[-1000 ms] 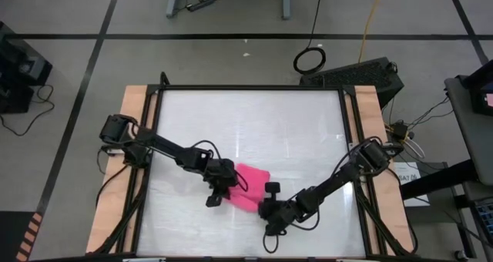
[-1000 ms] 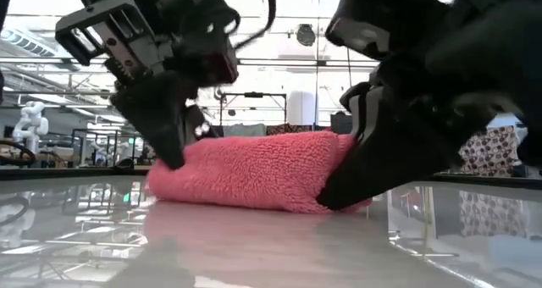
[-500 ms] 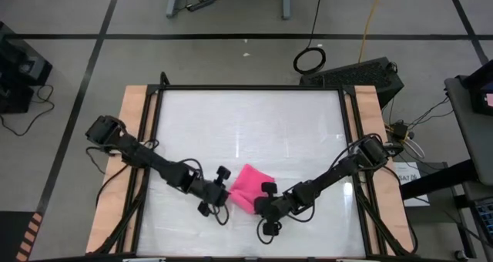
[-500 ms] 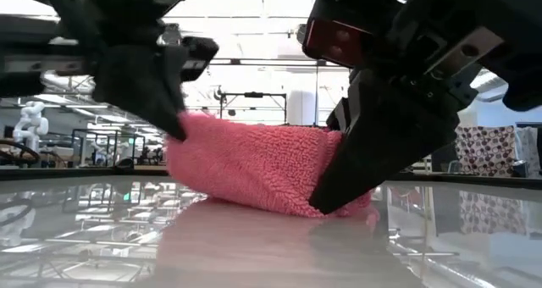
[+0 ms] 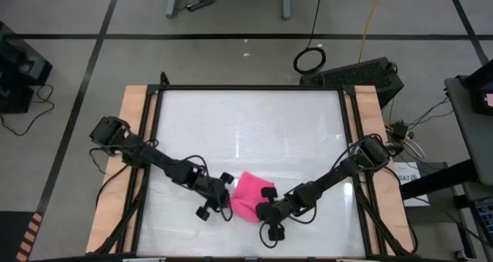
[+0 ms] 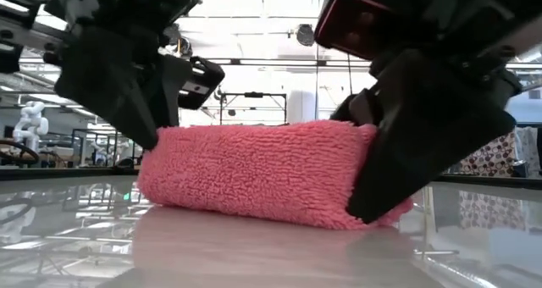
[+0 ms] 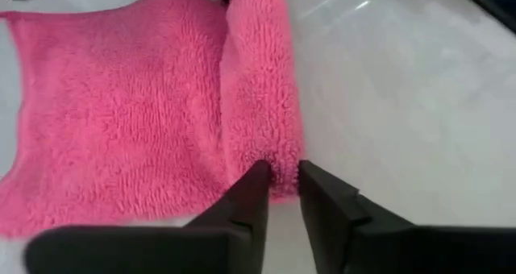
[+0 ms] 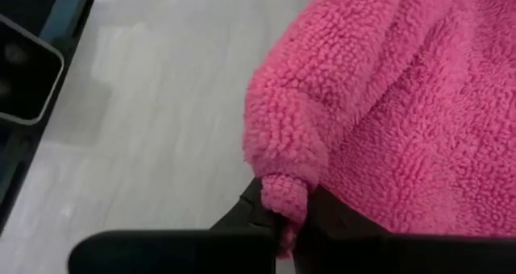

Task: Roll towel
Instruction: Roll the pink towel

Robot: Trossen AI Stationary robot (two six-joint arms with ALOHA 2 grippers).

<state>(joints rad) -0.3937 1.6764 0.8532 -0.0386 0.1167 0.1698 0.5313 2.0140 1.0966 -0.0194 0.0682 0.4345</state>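
Note:
The bright pink towel (image 5: 246, 194) lies on the white table near its near edge, partly rolled. In the left wrist view a flat part (image 7: 113, 105) lies beside the rolled fold (image 7: 258, 80). In the low view the roll (image 6: 254, 174) rests on the table between both grippers. My left gripper (image 5: 228, 197) is slightly open at the roll's left end, and it also shows in its wrist view (image 7: 280, 195). My right gripper (image 5: 260, 209) is shut on the roll's right end, and it also shows in its wrist view (image 8: 284, 222). My left gripper is at the end of the rolled fold (image 7: 278, 171), its two fingers slightly open. The fingers (image 6: 148, 127) come slanting down from the table's left. That end of the roll rests on the table. My right gripper pinches a bunched bit of the roll's right end (image 8: 284, 195) between its two fingers. The fingers (image 6: 381, 195) come slanting down from the table's right. The towel's pile hides how many layers they have. The roll's underside is on the table.
The white table top (image 5: 246, 131) is bare toward its far edge. Wooden rails (image 5: 135, 115) run along its left and right sides. A dark box (image 5: 358, 75) and a cable ring (image 5: 309, 60) lie on the floor beyond the far edge.
My right gripper stays shut on the towel's roll, and my left gripper has opened a little. They have raised it a little off the table and brought it down again, nearer the table's near edge. The roll now lies level on the table and looks thicker than a second ago.

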